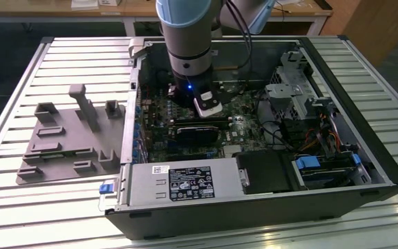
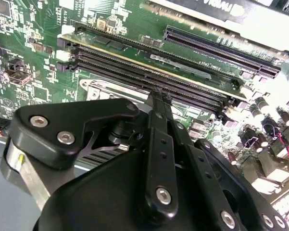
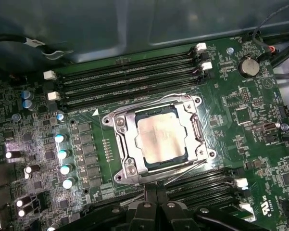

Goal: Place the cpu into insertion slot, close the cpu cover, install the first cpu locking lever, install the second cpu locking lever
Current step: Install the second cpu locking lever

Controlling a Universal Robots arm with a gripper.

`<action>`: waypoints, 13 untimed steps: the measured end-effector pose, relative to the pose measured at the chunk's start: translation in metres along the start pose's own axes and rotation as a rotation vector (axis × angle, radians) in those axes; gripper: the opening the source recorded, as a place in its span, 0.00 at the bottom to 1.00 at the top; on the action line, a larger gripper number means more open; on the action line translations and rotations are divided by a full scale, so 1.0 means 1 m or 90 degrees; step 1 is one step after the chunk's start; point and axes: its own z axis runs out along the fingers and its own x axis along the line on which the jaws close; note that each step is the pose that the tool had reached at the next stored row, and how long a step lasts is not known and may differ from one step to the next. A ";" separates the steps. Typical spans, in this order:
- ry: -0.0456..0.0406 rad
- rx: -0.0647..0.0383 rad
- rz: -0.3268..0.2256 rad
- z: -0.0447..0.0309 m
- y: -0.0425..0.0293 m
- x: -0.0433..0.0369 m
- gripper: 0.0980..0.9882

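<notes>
Inside the open computer case, seen from the exterior view, the arm reaches down over the green motherboard. Over to the second wrist view: the gripper hangs above the memory slots, fingers pressed together on nothing. Now the first wrist view: the cpu sits in the insertion slot, with the cpu cover closed around it.
</notes>
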 end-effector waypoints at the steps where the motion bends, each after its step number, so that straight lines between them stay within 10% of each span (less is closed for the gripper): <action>1: 0.0007 -0.002 0.000 0.0003 -0.0008 0.0003 0.00; 13: 0.0114 -0.034 -0.016 0.0036 -0.0082 0.0049 0.00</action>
